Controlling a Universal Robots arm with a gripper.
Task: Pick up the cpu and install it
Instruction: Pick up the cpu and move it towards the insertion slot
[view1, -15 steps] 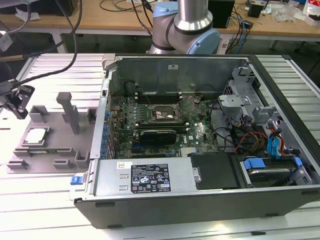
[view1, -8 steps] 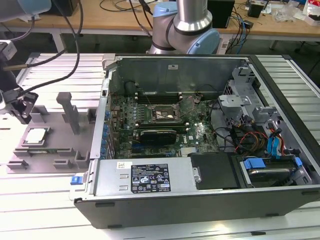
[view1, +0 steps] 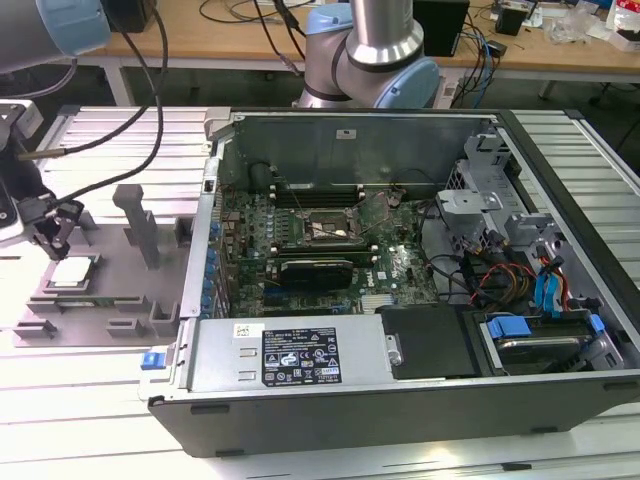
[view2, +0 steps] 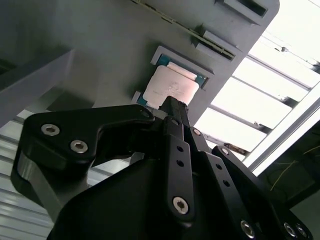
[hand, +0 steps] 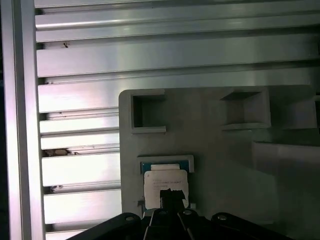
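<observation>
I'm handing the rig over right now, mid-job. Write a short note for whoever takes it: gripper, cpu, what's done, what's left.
Gripper: low over the gray fixture plate at the exterior view's left, tip right above the cpu; contact cannot be told.
Cpu: flat in its recess on the plate, not lifted.
Socket in the open computer case: appears empty.
Done: gripper lined up on the cpu.
Left: the pick-up and the install.
</observation>
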